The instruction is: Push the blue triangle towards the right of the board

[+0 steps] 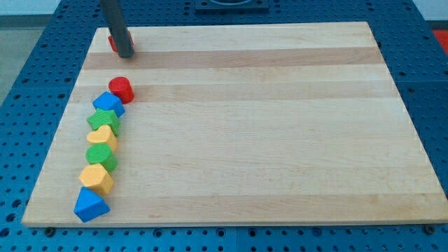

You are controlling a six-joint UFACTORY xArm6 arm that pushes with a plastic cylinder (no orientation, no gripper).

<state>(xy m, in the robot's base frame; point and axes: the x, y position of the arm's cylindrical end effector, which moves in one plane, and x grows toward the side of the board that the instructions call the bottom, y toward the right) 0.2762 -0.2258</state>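
Note:
The blue triangle [91, 205] lies at the bottom left of the wooden board [266, 126], at the low end of a column of blocks. My tip [124, 53] is at the top left of the board, far above the blue triangle. It stands right against a red block [112, 42] that it partly hides. The dark rod rises from the tip out of the view's top.
The column along the board's left runs from the top: a red cylinder [122, 89], a blue block [108, 104], a green block [104, 120], a yellow heart [103, 136], a green block [101, 156], a yellow block [96, 178]. Blue pegboard [28, 105] surrounds the board.

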